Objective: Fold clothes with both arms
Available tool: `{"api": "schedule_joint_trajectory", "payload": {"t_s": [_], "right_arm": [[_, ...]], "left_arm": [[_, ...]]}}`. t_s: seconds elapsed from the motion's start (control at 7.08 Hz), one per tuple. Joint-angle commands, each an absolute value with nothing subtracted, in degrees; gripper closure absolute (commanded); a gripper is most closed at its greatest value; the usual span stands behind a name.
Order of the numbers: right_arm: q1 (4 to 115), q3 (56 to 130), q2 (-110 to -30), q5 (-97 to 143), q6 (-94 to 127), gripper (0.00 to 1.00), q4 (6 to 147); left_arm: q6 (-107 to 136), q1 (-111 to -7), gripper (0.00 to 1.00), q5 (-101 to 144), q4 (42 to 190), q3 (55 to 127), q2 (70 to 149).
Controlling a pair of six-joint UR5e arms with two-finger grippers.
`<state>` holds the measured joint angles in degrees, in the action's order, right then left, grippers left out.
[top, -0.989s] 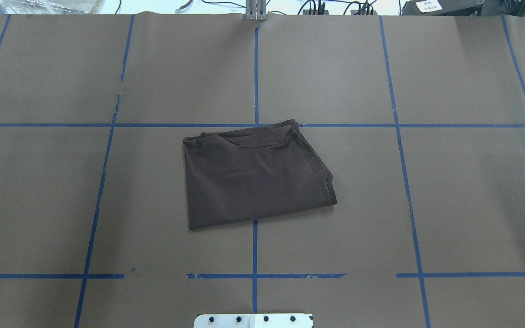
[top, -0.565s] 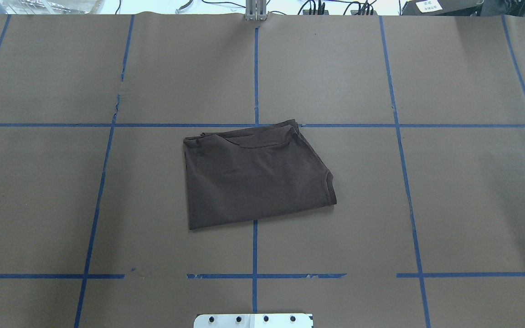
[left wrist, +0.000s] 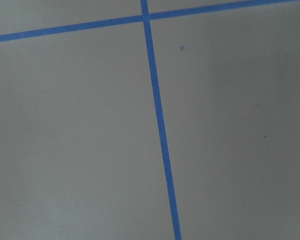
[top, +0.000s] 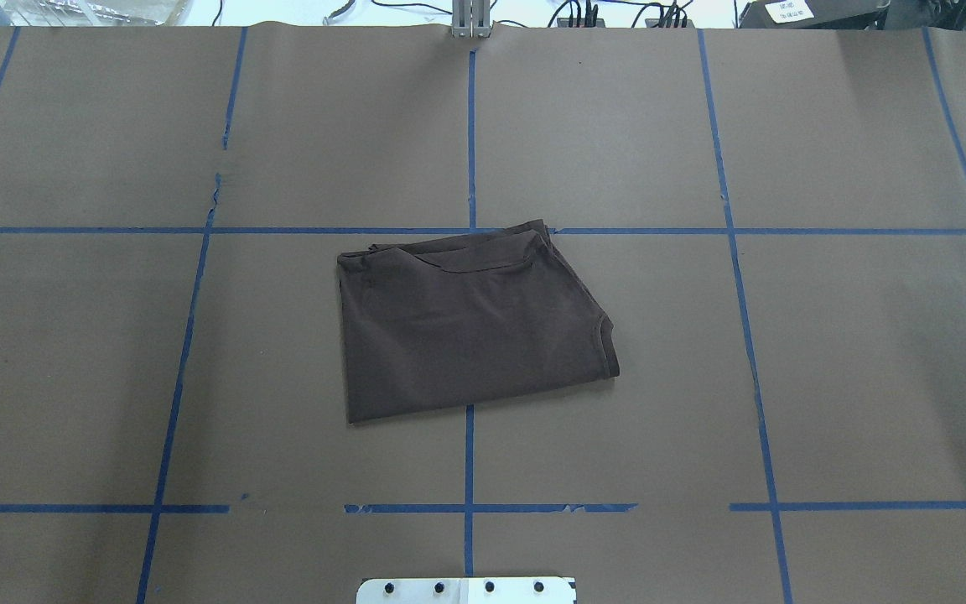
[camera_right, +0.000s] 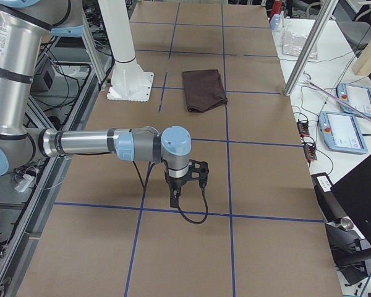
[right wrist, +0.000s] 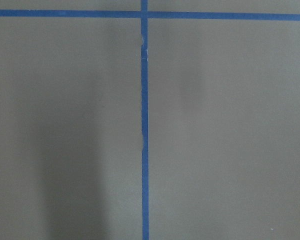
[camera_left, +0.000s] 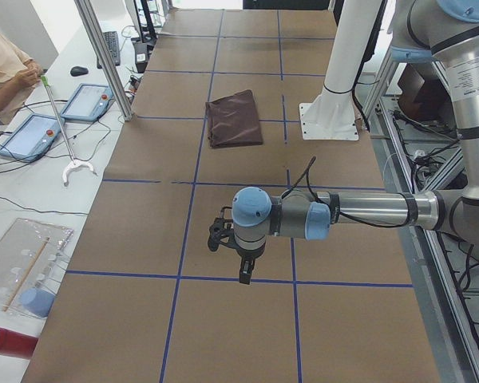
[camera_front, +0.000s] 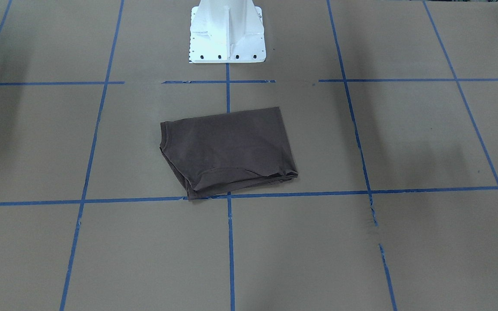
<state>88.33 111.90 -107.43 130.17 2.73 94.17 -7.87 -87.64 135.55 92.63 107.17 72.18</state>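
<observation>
At the middle of the table [top: 869, 377], in front of the one white pedestal [camera_front: 227, 34], you see one dark brown T-shirt [top: 470, 327], folded into a flat packet. It lies just as one second ago; nothing has shifted. You count two arms: the left gripper [camera_left: 241, 270] and the right gripper [camera_right: 175, 197] each hang above bare paper, well apart from the shirt. Whether they are spread or pressed together, you cannot tell.
</observation>
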Motion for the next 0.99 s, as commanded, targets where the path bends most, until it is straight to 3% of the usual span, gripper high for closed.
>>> {"api": "schedule_joint_trajectory", "payload": {"t_s": [0.0,0.85], "right_arm": [[88.3,112.0,-107.2,130.2,2.7,0.00,94.1],[88.3,112.5,-107.5,130.8,1.8,0.00,94.1]], "left_arm": [[-9.2,-87.8,0.00,135.6,90.9,107.4,72.3],[-9.2,-87.8,0.00,135.6,91.1,107.7,72.8]]}}
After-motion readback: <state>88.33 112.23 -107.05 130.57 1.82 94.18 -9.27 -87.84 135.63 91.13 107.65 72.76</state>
